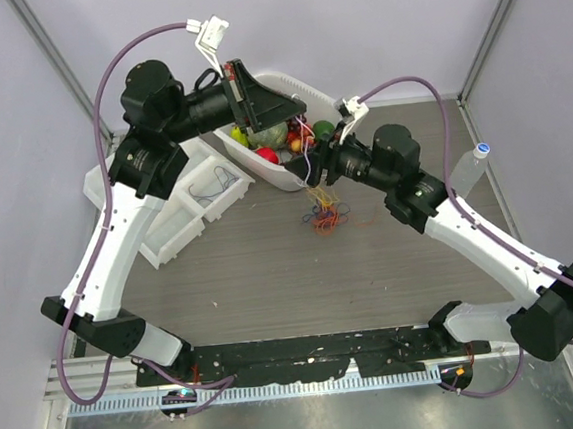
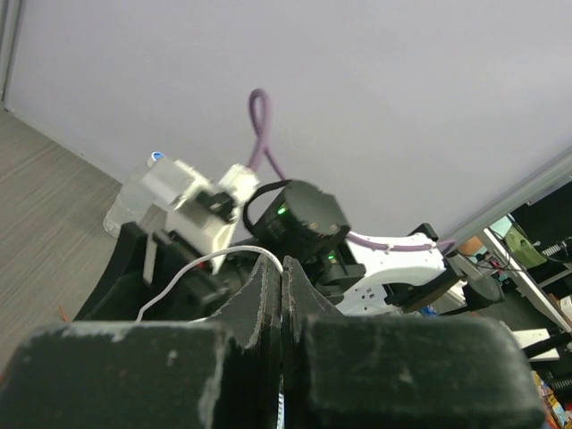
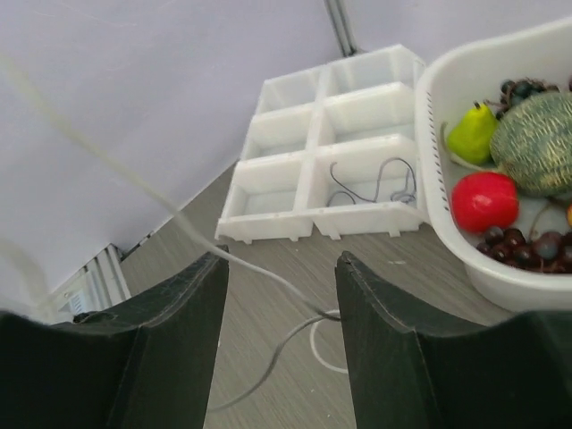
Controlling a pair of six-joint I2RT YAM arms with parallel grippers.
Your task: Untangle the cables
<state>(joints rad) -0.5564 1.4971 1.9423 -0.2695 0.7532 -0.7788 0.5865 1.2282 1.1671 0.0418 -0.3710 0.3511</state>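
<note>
Left gripper [image 2: 281,268] is clamped shut, apparently pinching a white cable [image 2: 192,273]. Right gripper [image 3: 281,304] gapes around a strand [image 3: 255,273], holding nothing. Tangle [image 1: 325,213] lies on the table [image 1: 271,266] by the basket [image 1: 283,180]. One cable is being drawn out; next, I'd say, right closes low on it.

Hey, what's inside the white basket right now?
Fruit: a green pear, a red apple, a striped melon and dark grapes. The left arm covers part of the basket.

From above I can't tell the strands apart in the tiny tangle of thin orange, purple, yellow wires [image 1: 325,214].
</note>
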